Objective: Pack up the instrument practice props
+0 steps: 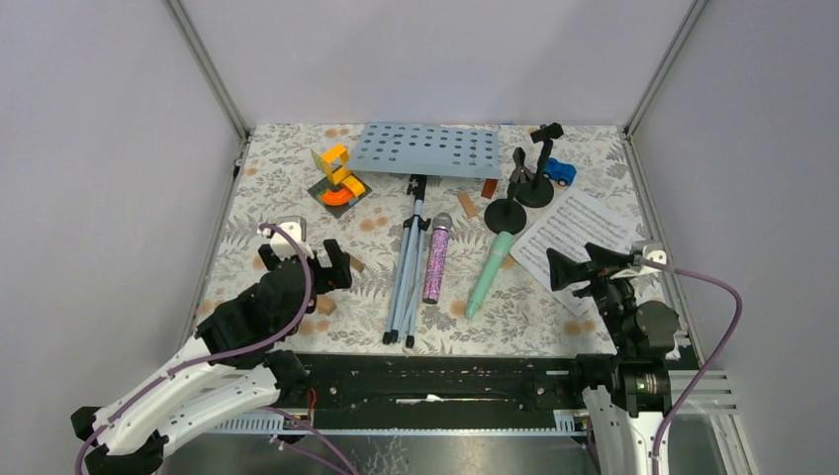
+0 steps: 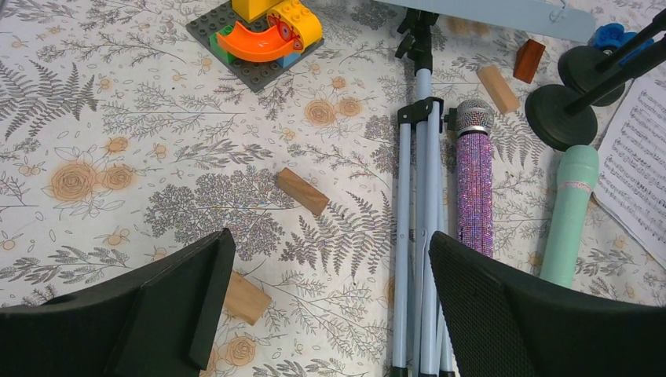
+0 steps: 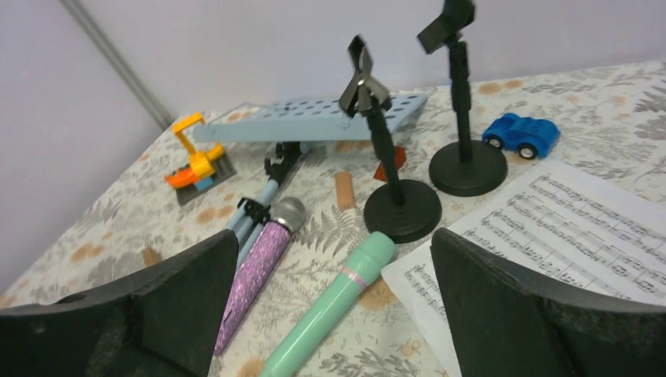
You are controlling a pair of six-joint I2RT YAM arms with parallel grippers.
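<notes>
Right tool (image 1: 584, 265), jaws spread, at near edge of sheet-music pages (image 1: 586, 224).

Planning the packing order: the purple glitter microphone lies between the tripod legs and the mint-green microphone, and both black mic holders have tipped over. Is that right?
Not quite. Both black mic holders stand upright on their round bases, as the right wrist view shows. The rest of the statement is right.
</notes>
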